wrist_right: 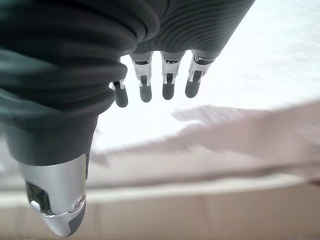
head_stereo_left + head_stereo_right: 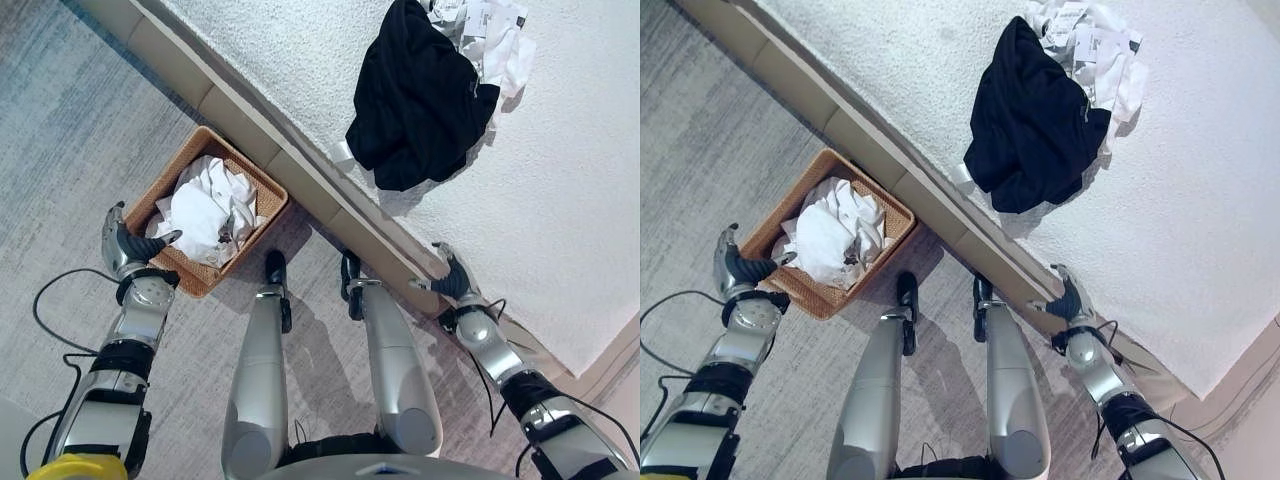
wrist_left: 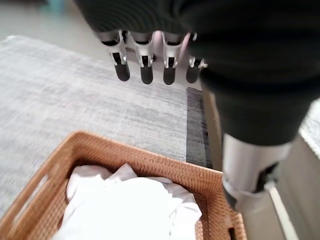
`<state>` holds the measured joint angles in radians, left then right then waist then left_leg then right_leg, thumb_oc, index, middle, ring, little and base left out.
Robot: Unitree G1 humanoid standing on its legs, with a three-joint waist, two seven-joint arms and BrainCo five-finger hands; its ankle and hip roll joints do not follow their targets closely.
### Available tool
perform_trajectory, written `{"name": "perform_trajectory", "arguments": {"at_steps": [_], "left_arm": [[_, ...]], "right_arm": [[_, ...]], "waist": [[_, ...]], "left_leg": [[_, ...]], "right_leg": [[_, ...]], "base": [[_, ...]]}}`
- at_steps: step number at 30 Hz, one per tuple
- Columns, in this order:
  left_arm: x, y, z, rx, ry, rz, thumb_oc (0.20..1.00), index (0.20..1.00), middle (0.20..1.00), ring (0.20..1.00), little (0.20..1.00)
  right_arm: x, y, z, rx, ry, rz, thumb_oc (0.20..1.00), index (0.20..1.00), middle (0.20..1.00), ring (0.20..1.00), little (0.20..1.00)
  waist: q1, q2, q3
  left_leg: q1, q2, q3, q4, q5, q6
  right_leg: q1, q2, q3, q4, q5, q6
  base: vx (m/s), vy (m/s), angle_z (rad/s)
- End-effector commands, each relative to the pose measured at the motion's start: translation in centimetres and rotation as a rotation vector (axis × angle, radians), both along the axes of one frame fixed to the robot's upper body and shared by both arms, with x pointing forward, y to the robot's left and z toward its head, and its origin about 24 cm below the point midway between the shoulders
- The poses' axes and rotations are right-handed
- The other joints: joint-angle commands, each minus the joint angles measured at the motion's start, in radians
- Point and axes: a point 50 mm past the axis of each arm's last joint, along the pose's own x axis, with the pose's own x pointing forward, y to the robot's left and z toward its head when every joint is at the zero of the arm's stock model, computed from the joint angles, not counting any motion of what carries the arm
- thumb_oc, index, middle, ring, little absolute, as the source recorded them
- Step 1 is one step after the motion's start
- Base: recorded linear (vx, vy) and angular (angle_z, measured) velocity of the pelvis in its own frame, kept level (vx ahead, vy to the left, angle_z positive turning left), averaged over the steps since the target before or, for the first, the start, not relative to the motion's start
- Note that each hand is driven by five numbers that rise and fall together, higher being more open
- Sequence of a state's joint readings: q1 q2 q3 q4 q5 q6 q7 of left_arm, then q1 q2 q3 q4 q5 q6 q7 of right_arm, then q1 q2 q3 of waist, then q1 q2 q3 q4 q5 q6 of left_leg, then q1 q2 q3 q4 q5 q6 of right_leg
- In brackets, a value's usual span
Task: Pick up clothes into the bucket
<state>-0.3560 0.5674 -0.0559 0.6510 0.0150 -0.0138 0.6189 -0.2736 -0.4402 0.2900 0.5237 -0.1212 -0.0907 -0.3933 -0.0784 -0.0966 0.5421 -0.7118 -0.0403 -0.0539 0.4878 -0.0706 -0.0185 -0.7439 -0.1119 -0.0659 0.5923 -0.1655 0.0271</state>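
Observation:
A brown wicker basket [image 2: 262, 183] stands on the floor against the bed's side, with white clothes [image 2: 205, 212] heaped in it. On the white bed lies a black garment [image 2: 415, 95], and a white printed garment [image 2: 495, 40] sits just behind it. My left hand [image 2: 127, 246] hovers at the basket's near corner, fingers [image 3: 143, 70] straight and holding nothing. My right hand [image 2: 452, 278] hangs over the bed's edge, well short of the black garment, its fingers [image 1: 166, 85] straight and empty.
The bed [image 2: 560, 200] has a beige frame [image 2: 300, 180] running diagonally across the view. Grey carpet [image 2: 70, 150] spreads out to the left of the basket.

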Motion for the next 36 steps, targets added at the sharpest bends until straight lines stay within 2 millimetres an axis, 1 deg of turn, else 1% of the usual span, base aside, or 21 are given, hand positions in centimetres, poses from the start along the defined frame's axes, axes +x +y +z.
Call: {"name": "perform_trajectory", "arguments": {"at_steps": [1,2,4,5,7,9,11,12,16,17,18,21,23,24,25,26,27,28,32,34,36], "left_arm": [[-1.0,-0.7,-0.8,-0.195,-0.127,-0.025,1.0,1.0,1.0,1.0,1.0],[-1.4,-1.3,-1.7,-0.243,-0.116,-0.056,1.0,1.0,1.0,1.0,1.0],[-1.8,-1.9,-3.3,-0.282,-0.061,-0.078,1.0,1.0,1.0,1.0,1.0],[-2.1,-2.5,-4.5,-0.307,-0.016,-0.085,1.0,1.0,1.0,1.0,1.0],[-2.8,-3.6,-6.4,-0.365,0.043,-0.098,1.0,1.0,1.0,1.0,1.0],[-3.6,-5.4,-8.8,-0.421,0.154,-0.152,1.0,1.0,1.0,1.0,1.0],[-4.3,-7.0,-10.4,-0.438,0.236,-0.199,1.0,1.0,1.0,1.0,1.0],[-4.8,-7.8,-11.3,-0.43,0.296,-0.248,1.0,1.0,1.0,1.0,1.0],[-6.2,-9.6,-13.0,-0.409,0.414,-0.344,1.0,1.0,1.0,1.0,1.0],[-6.1,-9.6,-13.0,-0.409,0.413,-0.344,1.0,1.0,1.0,1.0,1.0],[-6.8,-10.5,-13.8,-0.394,0.479,-0.396,1.0,1.0,1.0,1.0,1.0],[-7.1,-11.3,-14.3,-0.346,0.547,-0.474,1.0,1.0,1.0,1.0,1.0],[-7.2,-12.0,-14.5,-0.335,0.571,-0.519,1.0,1.0,1.0,1.0,1.0],[-7.0,-12.2,-14.4,-0.338,0.568,-0.531,1.0,1.0,1.0,1.0,1.0],[-6.9,-12.4,-14.3,-0.346,0.563,-0.534,1.0,1.0,1.0,1.0,1.0],[-6.6,-12.5,-14.1,-0.351,0.549,-0.536,1.0,1.0,1.0,1.0,1.0],[-6.6,-12.5,-14.1,-0.352,0.549,-0.535,1.0,1.0,1.0,1.0,1.0],[-6.4,-13.0,-14.0,-0.394,0.522,-0.528,1.0,1.0,1.0,1.0,1.0],[-5.7,-13.5,-13.6,-0.474,0.472,-0.495,1.0,1.0,1.0,1.0,1.0],[-5.2,-13.5,-13.3,-0.48,0.447,-0.483,1.0,1.0,1.0,1.0,1.0],[-4.9,-13.3,-12.9,-0.496,0.418,-0.463,1.0,1.0,1.0,1.0,1.0]], "right_arm": [[0.4,-1.8,3.8,0.059,-0.191,-0.064,1.0,1.0,1.0,1.0,1.0],[0.6,-1.9,5.1,0.061,-0.257,-0.07,1.0,1.0,1.0,1.0,1.0],[0.9,-1.9,6.9,0.056,-0.348,-0.07,1.0,1.0,1.0,1.0,1.0],[1.1,-1.9,7.8,0.055,-0.393,-0.073,1.0,1.0,1.0,1.0,1.0],[1.6,-1.9,8.9,0.061,-0.439,-0.092,1.0,1.0,1.0,1.0,1.0],[2.5,-1.9,10.3,0.043,-0.479,-0.105,1.0,1.0,1.0,1.0,1.0],[3.3,-2.1,11.0,0.01,-0.487,-0.127,1.0,1.0,1.0,1.0,1.0],[4.0,-2.3,11.6,-0.008,-0.487,-0.143,1.0,1.0,1.0,1.0,1.0],[6.2,-4.3,14.1,-0.07,-0.479,-0.23,1.0,1.0,1.0,1.0,1.0],[6.2,-4.3,14.2,-0.07,-0.48,-0.229,1.0,1.0,1.0,1.0,1.0],[7.4,-5.1,14.9,-0.106,-0.436,-0.261,1.0,1.0,1.0,1.0,1.0],[8.6,-6.4,15.4,-0.238,-0.312,-0.27,1.0,1.0,1.0,1.0,1.0],[9.1,-7.3,15.1,-0.317,-0.199,-0.274,1.0,1.0,1.0,1.0,1.0],[9.3,-7.7,15.3,-0.324,-0.172,-0.287,1.0,1.0,1.0,1.0,1.0],[9.5,-7.6,15.6,-0.37,-0.138,-0.272,1.0,1.0,1.0,1.0,1.0],[9.7,-7.8,15.7,-0.383,-0.107,-0.279,0.58,0.58,0.58,0.58,0.58],[9.7,-7.8,15.7,-0.383,-0.107,-0.279,0.58,0.58,0.58,0.58,0.58],[10.0,-7.7,15.8,-0.402,-0.073,-0.275,0.2,0.2,0.2,0.2,0.2],[10.5,-7.0,16.8,-0.438,-0.09,-0.26,0.2,0.2,0.2,0.2,0.2],[10.8,-6.4,17.9,-0.473,-0.127,-0.235,0.2,0.2,0.2,0.2,0.2],[10.7,-6.6,19.5,-0.471,-0.188,-0.243,0.2,0.2,0.2,0.2,0.2]], "waist": [[0.006,0.042,-0.022],[0.009,0.047,-0.022],[0.014,0.052,-0.022],[0.017,0.055,-0.022],[0.026,0.062,-0.022],[0.039,0.069,-0.026],[0.052,0.078,-0.026],[0.061,0.084,-0.027],[0.09,0.107,-0.023],[0.089,0.107,-0.023],[0.103,0.112,-0.022],[0.119,0.116,-0.022],[0.127,0.117,-0.022],[0.128,0.118,-0.022],[0.129,0.119,-0.022],[0.132,0.118,-0.022],[0.132,0.118,-0.022],[0.136,0.119,-0.022],[0.141,0.108,-0.022],[0.139,0.101,-0.022],[0.136,0.095,-0.022]], "left_leg": [[0.025,-0.012,-0.004,-0.065,0.04,0.012],[0.047,-0.015,-0.007,-0.091,0.048,0.011],[0.073,-0.015,-0.006,-0.124,0.061,0.009],[0.09,-0.015,-0.008,-0.144,0.067,0.007],[0.116,-0.018,-0.01,-0.176,0.079,0.005],[0.137,-0.02,-0.013,-0.201,0.091,0.004],[0.155,-0.023,-0.019,-0.223,0.1,0.004],[0.164,-0.025,-0.022,-0.236,0.106,0.003],[0.171,-0.033,-0.038,-0.263,0.123,-0.002],[0.171,-0.033,-0.038,-0.263,0.123,-0.002],[0.162,-0.036,-0.045,-0.26,0.126,-0.003],[0.155,-0.035,-0.052,-0.269,0.134,-0.008],[0.149,-0.036,-0.06,-0.271,0.137,-0.01],[0.145,-0.037,-0.061,-0.267,0.136,-0.01],[0.137,-0.038,-0.062,-0.262,0.136,-0.01],[0.129,-0.04,-0.063,-0.256,0.133,-0.01],[0.129,-0.04,-0.063,-0.255,0.133,-0.01],[0.11,-0.041,-0.062,-0.239,0.127,-0.01],[0.09,-0.035,-0.055,-0.215,0.119,-0.008],[0.093,-0.033,-0.056,-0.22,0.12,-0.009],[0.103,-0.03,-0.056,-0.234,0.125,-0.013]], "right_leg": [[0.075,-0.04,0.0,-0.132,0.119,0.064],[0.094,-0.039,-0.002,-0.152,0.127,0.067],[0.114,-0.042,-0.007,-0.171,0.136,0.072],[0.131,-0.044,-0.007,-0.188,0.143,0.074],[0.151,-0.047,-0.012,-0.203,0.149,0.076],[0.171,-0.052,-0.017,-0.216,0.153,0.078],[0.188,-0.056,-0.025,-0.225,0.154,0.079],[0.196,-0.059,-0.03,-0.23,0.153,0.079],[0.205,-0.068,-0.047,-0.237,0.152,0.079],[0.205,-0.068,-0.047,-0.237,0.152,0.079],[0.201,-0.068,-0.055,-0.238,0.151,0.077],[0.202,-0.067,-0.068,-0.245,0.148,0.075],[0.198,-0.066,-0.075,-0.243,0.145,0.072],[0.193,-0.067,-0.079,-0.238,0.142,0.071],[0.187,-0.068,-0.08,-0.234,0.14,0.07],[0.182,-0.068,-0.081,-0.232,0.141,0.069],[0.181,-0.068,-0.081,-0.231,0.141,0.069],[0.17,-0.068,-0.081,-0.229,0.141,0.068],[0.156,-0.059,-0.074,-0.233,0.147,0.069],[0.159,-0.056,-0.074,-0.238,0.148,0.071],[0.162,-0.055,-0.074,-0.245,0.152,0.073]], "base": [[0.01,0.011,0.05],[0.0,0.0,0.0],[0.01,0.01,0.02],[0.0,0.0,0.0],[0.0,0.0,0.0],[0.02,-0.002,0.03],[0.04,-0.011,0.09],[0.04,-0.028,0.08],[0.03,-0.025,0.18],[0.03,-0.031,0.23],[0.03,-0.031,0.16],[0.03,-0.044,0.12],[0.02,-0.042,0.12],[0.02,-0.032,0.07],[0.01,-0.026,0.05],[0.0,-0.016,0.08],[0.0,-0.015,0.11],[0.0,-0.006,0.1],[0.0,-0.001,0.02],[0.0,-0.003,-0.02],[0.0,0.0,0.0]]}}
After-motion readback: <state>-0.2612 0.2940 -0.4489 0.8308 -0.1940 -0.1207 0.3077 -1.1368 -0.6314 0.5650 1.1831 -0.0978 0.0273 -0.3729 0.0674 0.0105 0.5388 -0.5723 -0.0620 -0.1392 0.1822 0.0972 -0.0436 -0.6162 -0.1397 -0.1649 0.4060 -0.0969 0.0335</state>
